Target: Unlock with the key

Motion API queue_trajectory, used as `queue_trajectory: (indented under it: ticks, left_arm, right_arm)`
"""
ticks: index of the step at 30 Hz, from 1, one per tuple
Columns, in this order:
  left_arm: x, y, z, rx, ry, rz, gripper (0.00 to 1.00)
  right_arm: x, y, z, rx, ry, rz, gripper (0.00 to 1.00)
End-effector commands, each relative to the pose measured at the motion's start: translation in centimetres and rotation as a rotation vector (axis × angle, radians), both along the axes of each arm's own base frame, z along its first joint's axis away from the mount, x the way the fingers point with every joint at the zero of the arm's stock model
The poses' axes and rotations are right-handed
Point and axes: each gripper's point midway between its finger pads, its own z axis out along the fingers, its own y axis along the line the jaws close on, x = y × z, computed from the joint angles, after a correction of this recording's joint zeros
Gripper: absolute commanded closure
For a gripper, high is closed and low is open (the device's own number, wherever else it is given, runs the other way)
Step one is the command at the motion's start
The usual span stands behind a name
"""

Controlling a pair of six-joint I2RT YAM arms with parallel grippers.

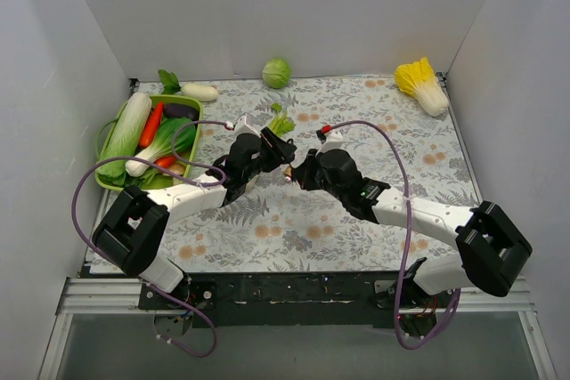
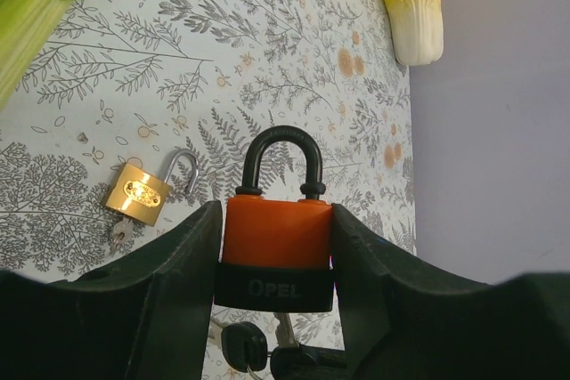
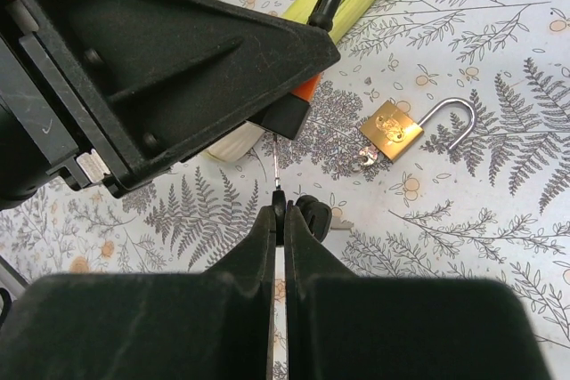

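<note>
My left gripper (image 2: 276, 246) is shut on the orange-and-black padlock (image 2: 277, 233), shackle up and closed. A key's silvery blade (image 2: 286, 327) enters the padlock's underside, with a second black-headed key (image 2: 240, 342) hanging beside it. My right gripper (image 3: 280, 213) is shut on the black head of the key (image 3: 280, 202), whose blade (image 3: 276, 166) runs up into the padlock's black base (image 3: 287, 117). The spare key (image 3: 313, 214) hangs just right of the fingertips. In the top view both grippers meet at mid-table (image 1: 289, 169).
A small brass padlock (image 3: 392, 131) with open shackle lies on the floral cloth, also in the left wrist view (image 2: 138, 193). A green tray (image 1: 114, 177) of vegetables sits at left, a green cabbage (image 1: 276, 72) at back, a yellow cabbage (image 1: 424, 84) at back right.
</note>
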Motion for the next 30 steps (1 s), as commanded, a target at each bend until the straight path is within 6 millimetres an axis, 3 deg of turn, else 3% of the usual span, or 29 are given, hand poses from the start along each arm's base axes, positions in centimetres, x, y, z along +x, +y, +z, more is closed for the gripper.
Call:
queue_trajectory:
  ticks: [1, 8, 16, 30]
  left_arm:
    - [-1.2, -0.9, 3.5, -0.049, -0.066, -0.041, 1.0]
    - [-2.3, -1.7, 3.1, -0.071, -0.04, -0.058, 1.0]
    - [-3.6, -2.3, 2.6, -0.086, -0.018, -0.064, 1.0]
    - [-5.9, -2.7, 3.4, -0.116, -0.057, -0.054, 1.0]
  right_arm:
    - [3.4, 0.0, 3.0, -0.001, -0.112, -0.097, 0.99]
    - [4.1, 0.8, 3.8, 0.031, -0.151, -0.095, 0.99]
    - [4.6, 0.3, 5.3, 0.084, -0.202, -0.143, 0.99]
    - [4.8, 1.0, 6.1, 0.135, -0.238, -0.115, 0.99]
